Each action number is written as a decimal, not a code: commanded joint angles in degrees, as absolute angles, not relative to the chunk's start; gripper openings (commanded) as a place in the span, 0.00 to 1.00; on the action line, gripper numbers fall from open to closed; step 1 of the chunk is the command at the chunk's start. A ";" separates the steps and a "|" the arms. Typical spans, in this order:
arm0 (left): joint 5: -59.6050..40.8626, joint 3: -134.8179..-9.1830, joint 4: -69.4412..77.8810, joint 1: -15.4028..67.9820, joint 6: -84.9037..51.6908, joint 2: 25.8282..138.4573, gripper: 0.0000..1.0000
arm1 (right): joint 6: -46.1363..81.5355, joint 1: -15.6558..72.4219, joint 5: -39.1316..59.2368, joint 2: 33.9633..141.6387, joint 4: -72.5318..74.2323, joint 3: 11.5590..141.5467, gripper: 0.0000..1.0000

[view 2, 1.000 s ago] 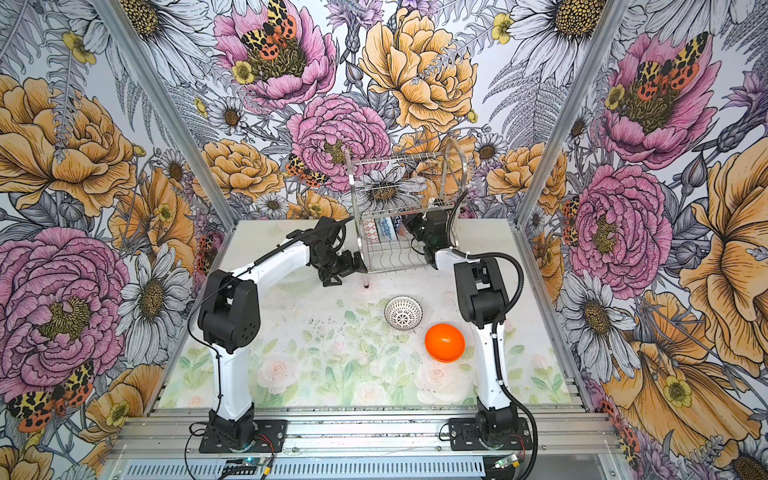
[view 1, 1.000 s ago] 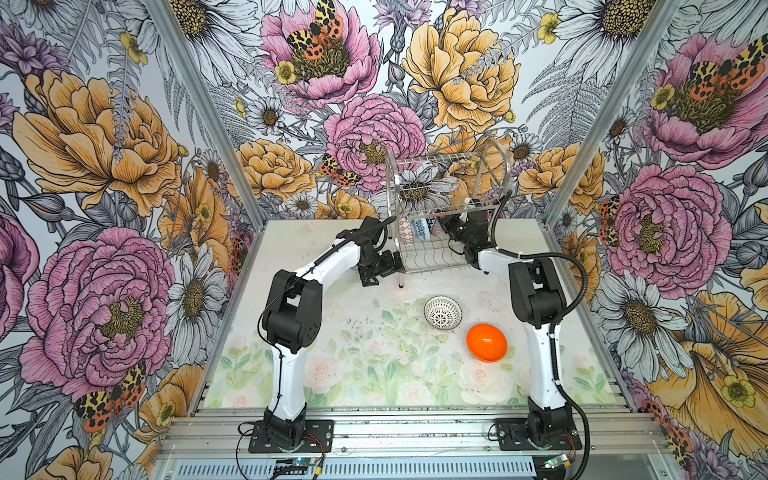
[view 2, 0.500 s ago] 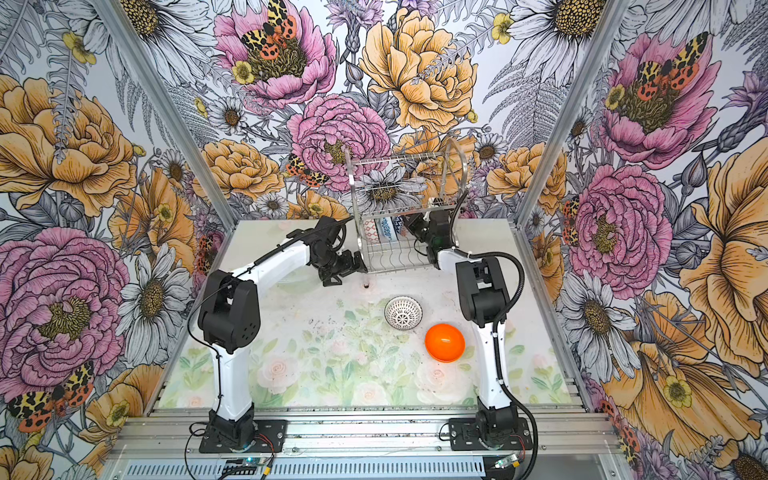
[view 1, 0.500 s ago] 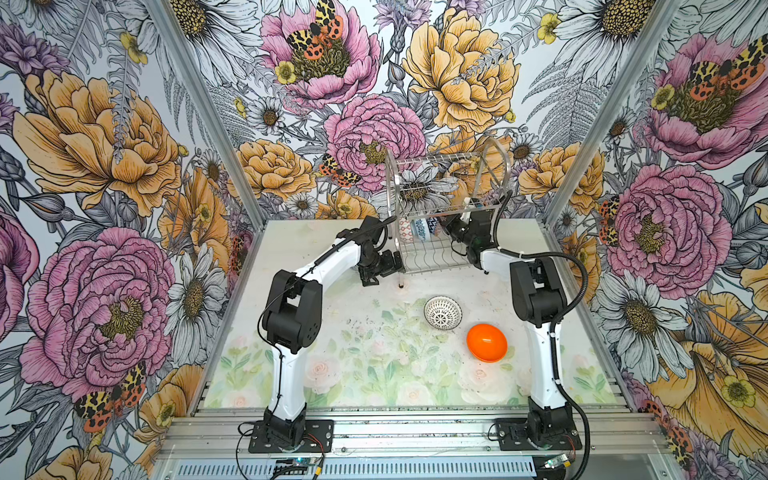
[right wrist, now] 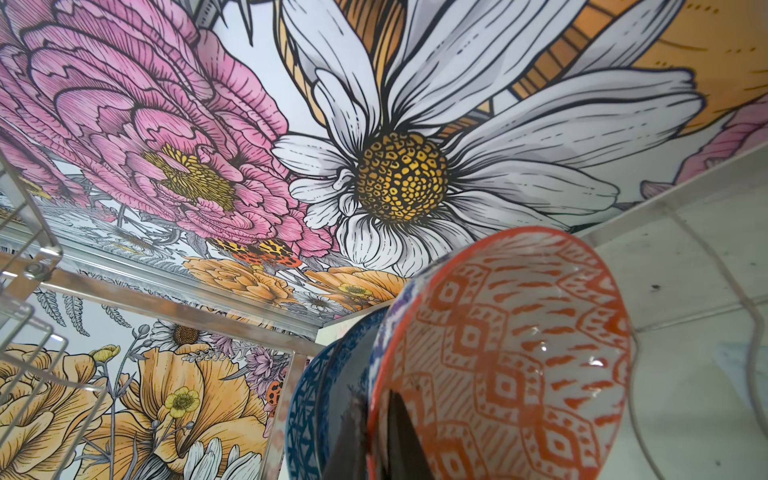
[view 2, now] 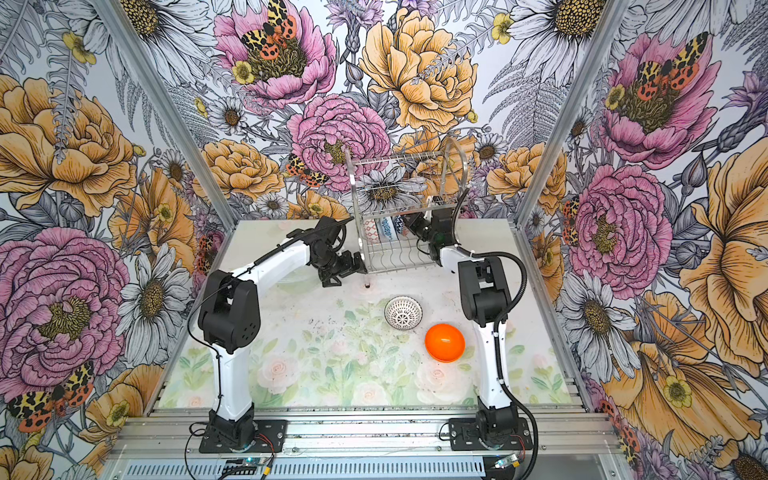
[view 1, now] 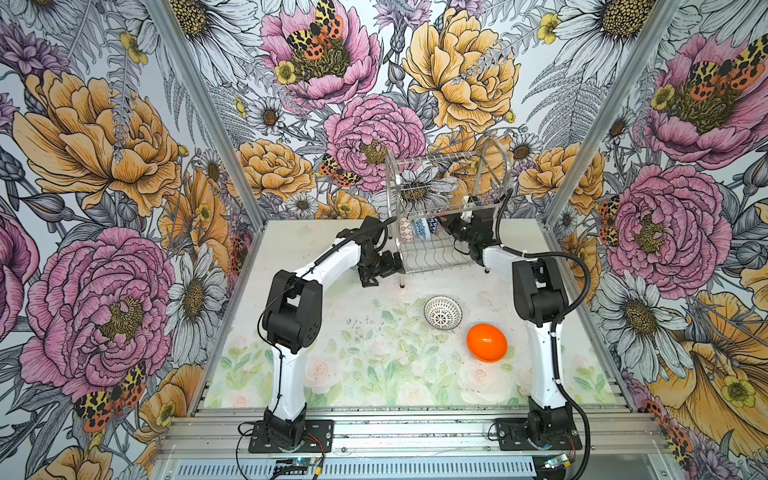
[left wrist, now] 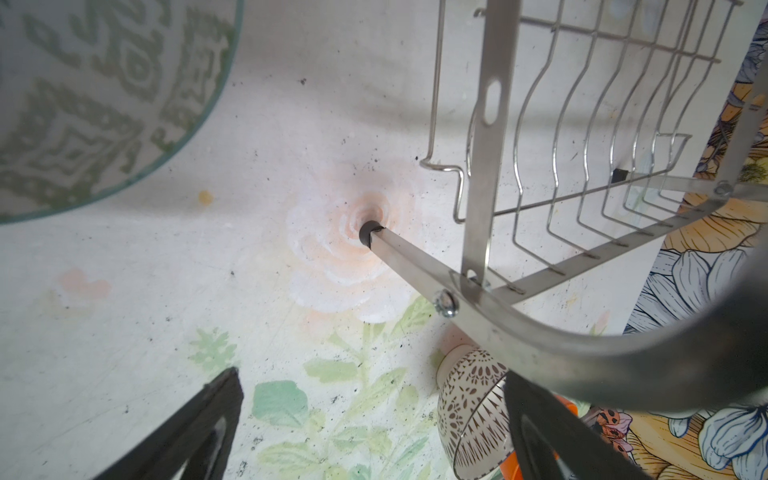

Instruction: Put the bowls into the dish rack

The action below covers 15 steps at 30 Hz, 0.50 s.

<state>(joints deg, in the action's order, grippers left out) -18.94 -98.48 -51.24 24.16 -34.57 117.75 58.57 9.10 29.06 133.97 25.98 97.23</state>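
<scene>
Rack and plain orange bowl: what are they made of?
The rack looks like bare, shiny steel: thin silvery wires and flat strips that catch the light. The orange bowl is one plain glossy colour with a soft shine. It could be plastic or glazed ceramic; the pictures cannot settle which.

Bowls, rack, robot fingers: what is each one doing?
dish rack: standing, three bowls inside
orange-white bowl: on edge in rack, rim pinched
blue bowls: on edge in rack
grey-green bowl: on table
lattice bowl: on table, empty
orange bowl: on table
left fingers: wide open, empty
right fingers: shut on orange-white bowl
</scene>
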 commanded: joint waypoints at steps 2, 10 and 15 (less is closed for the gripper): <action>-18.23 -100.62 -51.96 24.60 -35.51 118.29 0.99 | 55.99 8.06 28.68 137.78 17.37 97.48 0.13; -18.29 -101.90 -52.89 24.87 -35.42 118.98 0.99 | 53.93 8.30 27.01 136.48 15.56 96.46 0.13; -18.29 -102.40 -53.49 24.96 -35.23 119.27 0.99 | 53.11 8.31 26.11 135.88 15.09 95.66 0.13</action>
<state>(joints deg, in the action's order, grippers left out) -18.92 -100.86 -52.75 24.34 -34.57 118.19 55.13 9.02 29.02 133.97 24.47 97.58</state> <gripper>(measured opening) 0.986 0.129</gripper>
